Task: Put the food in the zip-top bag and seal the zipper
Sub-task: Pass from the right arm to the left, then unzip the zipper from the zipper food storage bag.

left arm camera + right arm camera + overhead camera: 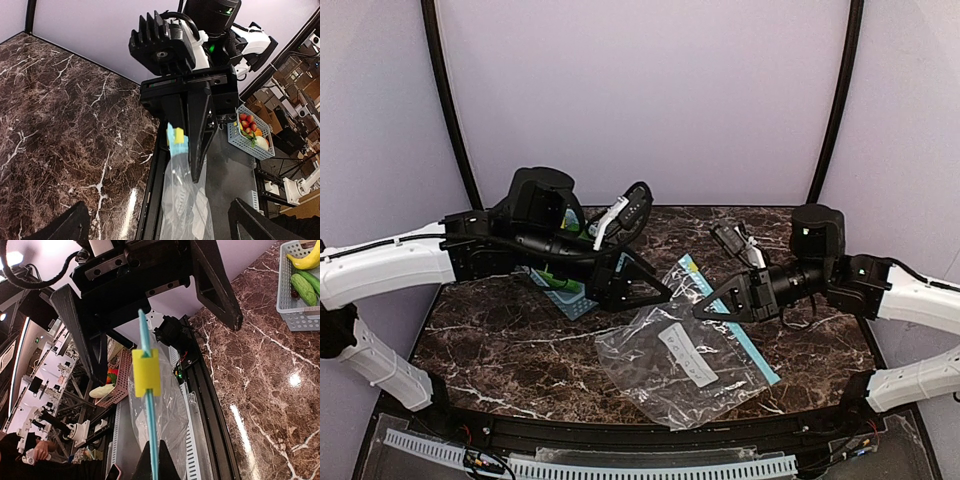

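Observation:
The clear zip-top bag [685, 355] hangs above the marble, its light-blue zipper [745, 340] edge raised. My right gripper [702, 310] is shut on that zipper [151, 425], just behind the yellow slider [145, 371]. My left gripper [662, 292] faces it, open, one of its fingers [215, 285] on each side of the strip's far end, touching nothing. In the left wrist view the slider [177, 136] and bag [185, 205] hang from the right gripper's fingers [197, 135]. The food stays in the light-blue basket [295, 315]: a banana [307, 260] and cucumber pieces [302, 287] show.
The basket [568, 298] sits at the table's back left, partly under my left arm. A black rail [650, 430] runs along the table's front edge. Beyond the table stand a pink basket [117, 385] and a grey basket [250, 134] of other items.

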Controlling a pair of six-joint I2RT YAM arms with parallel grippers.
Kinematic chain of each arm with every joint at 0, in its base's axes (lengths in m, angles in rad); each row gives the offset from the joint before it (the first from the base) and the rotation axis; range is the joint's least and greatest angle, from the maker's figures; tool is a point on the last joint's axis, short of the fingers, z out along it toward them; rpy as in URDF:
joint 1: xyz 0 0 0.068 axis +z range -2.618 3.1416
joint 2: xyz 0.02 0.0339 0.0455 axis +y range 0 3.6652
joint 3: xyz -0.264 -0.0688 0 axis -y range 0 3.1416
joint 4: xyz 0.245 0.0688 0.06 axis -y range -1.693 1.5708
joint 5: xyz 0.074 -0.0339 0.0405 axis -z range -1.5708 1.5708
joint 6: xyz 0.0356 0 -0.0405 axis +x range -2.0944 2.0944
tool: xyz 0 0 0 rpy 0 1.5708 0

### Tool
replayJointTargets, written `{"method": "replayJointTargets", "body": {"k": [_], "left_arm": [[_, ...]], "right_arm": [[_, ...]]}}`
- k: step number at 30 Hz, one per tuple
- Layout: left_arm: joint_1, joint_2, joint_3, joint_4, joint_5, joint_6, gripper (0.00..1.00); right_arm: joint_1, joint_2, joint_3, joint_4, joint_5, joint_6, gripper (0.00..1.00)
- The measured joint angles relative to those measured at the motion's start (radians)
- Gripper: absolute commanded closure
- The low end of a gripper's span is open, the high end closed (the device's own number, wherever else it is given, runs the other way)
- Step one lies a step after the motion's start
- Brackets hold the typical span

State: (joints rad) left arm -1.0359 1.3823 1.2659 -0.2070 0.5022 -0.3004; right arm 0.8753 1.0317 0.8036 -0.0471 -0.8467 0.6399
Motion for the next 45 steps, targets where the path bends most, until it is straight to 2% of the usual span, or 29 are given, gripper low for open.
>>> {"method": "replayJointTargets", "body": {"k": [3,4,5,6,9,10,12,14,15,16,18,19,21,25,30,41,45], "left_arm": [[0.0,0.027,0.01,0.028,0.046,-0.02,0.21],[0.0,0.032,0.01,0.041,0.063,-0.027,0.34],[0.0,0.036,0.01,0.055,0.078,-0.034,0.41],[0.0,0.039,0.01,0.069,0.092,-0.047,0.53],[0.0,0.041,0.01,0.103,0.124,-0.065,0.71],[0.0,0.041,0.01,0.113,0.132,-0.066,0.8],[0.0,0.041,0.01,0.126,0.14,-0.073,0.92],[0.0,0.041,0.009,0.132,0.145,-0.084,0.98],[0.0,0.04,0.006,0.137,0.143,-0.079,0.99],[0.0,0.04,0.004,0.14,0.144,-0.082,0.99],[0.0,0.036,-0.008,0.149,0.141,-0.081,0.99],[0.0,0.032,-0.017,0.15,0.14,-0.081,0.99],[0.0,0.026,-0.032,0.152,0.14,-0.082,0.99],[0.0,0.015,-0.066,0.163,0.14,-0.089,0.99],[0.0,0.008,-0.098,0.174,0.145,-0.1,0.99],[0.0,0.006,-0.132,0.22,0.16,-0.129,0.99],[0.0,0.006,-0.134,0.236,0.155,-0.134,0.99]], "right_arm": [[0.019,0.02,0.01,-0.002,0.01,-0.012,1.0],[0.023,0.024,0.014,-0.003,0.011,-0.015,1.0],[0.027,0.029,0.018,-0.005,0.014,-0.018,1.0],[0.028,0.031,0.021,-0.005,0.015,-0.02,1.0],[0.03,0.032,0.024,-0.006,0.018,-0.028,1.0],[0.03,0.033,0.024,-0.006,0.019,-0.03,1.0],[0.032,0.034,0.026,-0.006,0.022,-0.031,1.0],[0.034,0.036,0.028,-0.006,0.026,-0.032,1.0],[0.035,0.037,0.029,-0.007,0.029,-0.032,0.96],[0.035,0.037,0.031,-0.008,0.032,-0.033,0.79],[0.035,0.037,0.032,-0.011,0.037,-0.035,0.36],[0.035,0.037,0.034,-0.011,0.039,-0.031,0.28],[0.036,0.037,0.037,-0.012,0.048,-0.035,0.22],[0.037,0.03,0.044,-0.013,0.091,-0.038,0.22],[0.037,0.019,0.057,0.001,0.143,-0.042,0.28],[0.038,0.065,0.095,0.064,0.142,-0.069,0.61],[0.039,0.079,0.096,0.071,0.118,-0.074,0.67]]}}
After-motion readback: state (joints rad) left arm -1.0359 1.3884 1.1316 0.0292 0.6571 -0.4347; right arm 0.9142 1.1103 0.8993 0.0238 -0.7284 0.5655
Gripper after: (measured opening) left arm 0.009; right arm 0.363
